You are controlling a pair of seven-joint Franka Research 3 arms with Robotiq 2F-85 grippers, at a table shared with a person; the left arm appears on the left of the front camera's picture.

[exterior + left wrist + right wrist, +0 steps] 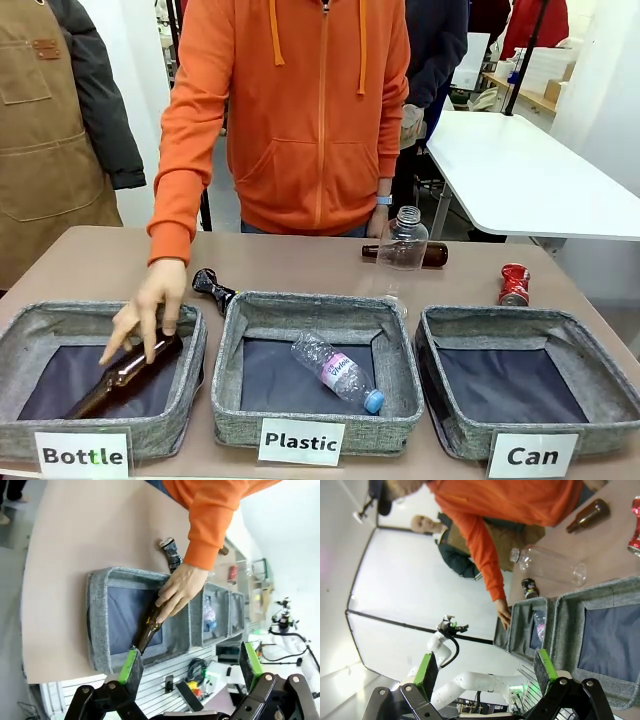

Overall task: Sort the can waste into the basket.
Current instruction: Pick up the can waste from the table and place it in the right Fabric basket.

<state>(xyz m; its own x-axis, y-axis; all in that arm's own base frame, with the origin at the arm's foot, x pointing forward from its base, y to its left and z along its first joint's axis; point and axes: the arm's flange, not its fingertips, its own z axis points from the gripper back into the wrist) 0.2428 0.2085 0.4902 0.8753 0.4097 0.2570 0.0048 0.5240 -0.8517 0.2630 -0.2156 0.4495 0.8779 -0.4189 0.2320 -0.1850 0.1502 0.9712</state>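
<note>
The red crushed can (pixel 514 284) stands on the table just behind the grey basket (pixel 600 385) labelled "Can", whose dark bottom is bare. The black crushed can (pixel 212 287) lies behind the gap between the "Bottle" and "Plastic" bins. In the left wrist view my left gripper (pixel 190 662) is open, high above the "Bottle" bin's near side, with the black can (pixel 171 555) and red can (pixel 232 573) farther off. My right gripper (pixel 485 669) is open off to the side of the basket (pixel 568 630). The red can (pixel 635 527) sits at that view's right edge.
A person in an orange hoodie rests a hand (pixel 150 310) on a brown bottle (pixel 125 375) in the "Bottle" bin (pixel 20 330). A clear bottle (pixel 340 372) lies in the "Plastic" bin (pixel 228 380). Another clear bottle (pixel 405 240) and a brown bottle (pixel 436 255) sit at the table's far side.
</note>
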